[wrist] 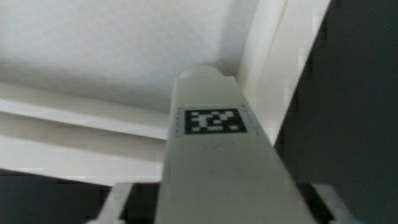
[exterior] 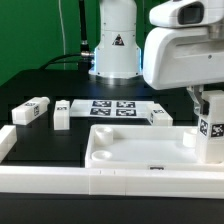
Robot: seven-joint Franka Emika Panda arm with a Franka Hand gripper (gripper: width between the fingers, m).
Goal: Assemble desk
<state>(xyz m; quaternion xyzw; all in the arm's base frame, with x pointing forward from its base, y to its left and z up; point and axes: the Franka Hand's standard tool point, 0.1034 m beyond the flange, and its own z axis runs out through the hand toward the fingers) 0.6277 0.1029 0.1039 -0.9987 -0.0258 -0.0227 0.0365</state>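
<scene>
Black surface (exterior: 40,92) carried the tabletop (exterior: 130,150), w/ spare legs (exterior: 30,110) lying apart. Hand (exterior: 207,108) pinched a leg (exterior: 211,138) upright at the tabletop's edge. Slight tilt could've missed its seat & jammed.

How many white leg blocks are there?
4: one leg far left in the exterior view, another beside it, a third right of the marker board, the fourth in the fingers.

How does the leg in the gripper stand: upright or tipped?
Upright: the leg shows its long sides running vertical under the gripper.
</scene>
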